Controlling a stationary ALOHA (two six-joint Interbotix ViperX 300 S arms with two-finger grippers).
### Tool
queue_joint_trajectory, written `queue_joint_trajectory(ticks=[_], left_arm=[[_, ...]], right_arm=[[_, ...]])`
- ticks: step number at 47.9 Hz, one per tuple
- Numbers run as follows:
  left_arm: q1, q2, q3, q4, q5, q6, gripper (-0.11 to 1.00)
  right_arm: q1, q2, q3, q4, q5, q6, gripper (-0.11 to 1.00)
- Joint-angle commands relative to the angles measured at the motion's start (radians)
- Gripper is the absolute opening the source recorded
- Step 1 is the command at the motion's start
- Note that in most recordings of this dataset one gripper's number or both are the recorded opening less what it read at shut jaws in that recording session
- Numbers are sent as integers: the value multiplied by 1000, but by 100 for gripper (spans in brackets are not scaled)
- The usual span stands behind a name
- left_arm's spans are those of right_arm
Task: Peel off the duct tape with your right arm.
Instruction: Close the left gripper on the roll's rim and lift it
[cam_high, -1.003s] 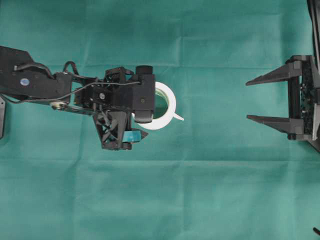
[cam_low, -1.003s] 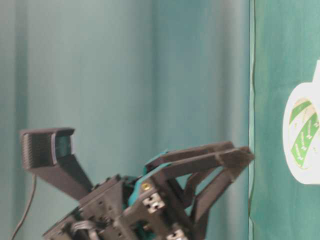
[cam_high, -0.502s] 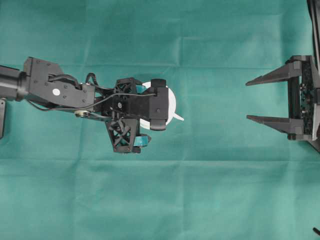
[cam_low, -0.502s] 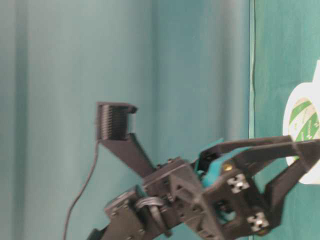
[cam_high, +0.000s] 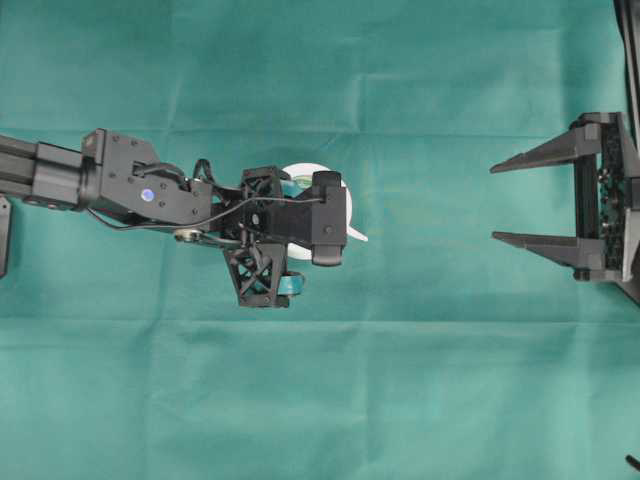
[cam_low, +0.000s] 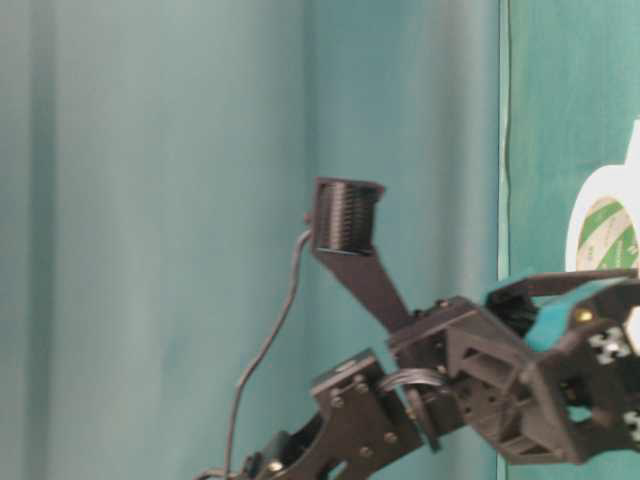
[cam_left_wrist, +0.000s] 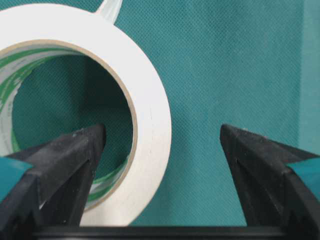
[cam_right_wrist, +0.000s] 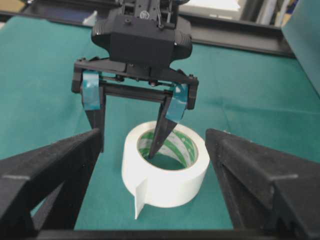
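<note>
Open green cloth on every side of the duct tape (cam_right_wrist: 165, 172): wide bare stretches above, below and to the right in the overhead view, with no other loose thing on the surface (cam_high: 400, 380). Lying flat on that cloth, left of centre overhead, mostly hidden there under the left arm's wrist block. Loose strip end (cam_right_wrist: 141, 197) sticking out from the roll's outer wall, on the side facing the right gripper (cam_high: 495, 202).

Left gripper (cam_left_wrist: 162, 131) down over the roll, spread wide and grasping nothing: one finger tip inside the core, the other outside, straddling one wall. A clear gap of cloth between the outer finger and the white wall in the left wrist view. Possibly brushing the cardboard with the inner finger; too close to tell. Teal pieces at the finger roots.

Right gripper well apart from the roll, at the right edge overhead, likewise wide apart and empty, its two long pointed fingers aimed toward the tape with free cloth between.

Nothing inside the core but that one finger tip, bare cloth and green print on the inner cardboard.

Cloth lightly creased in straight fold lines. Behind, in the table-level view, a teal curtain (cam_low: 150, 200); a dark frame rail along the far edge in the right wrist view
</note>
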Motion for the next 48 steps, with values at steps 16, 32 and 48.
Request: queue_joint_trajectory(ticks=[16,32,48], left_arm=[[15,15,-5,3,-18,2,96],[14,12,-9,3,-5,15,47],[5,-37,-51,3,86,35,21]], right_arm=[[0,8,8,0,-44,20,79],[0,8,12,0,-44,35,79],[0,14,9,0,-44,34,79]])
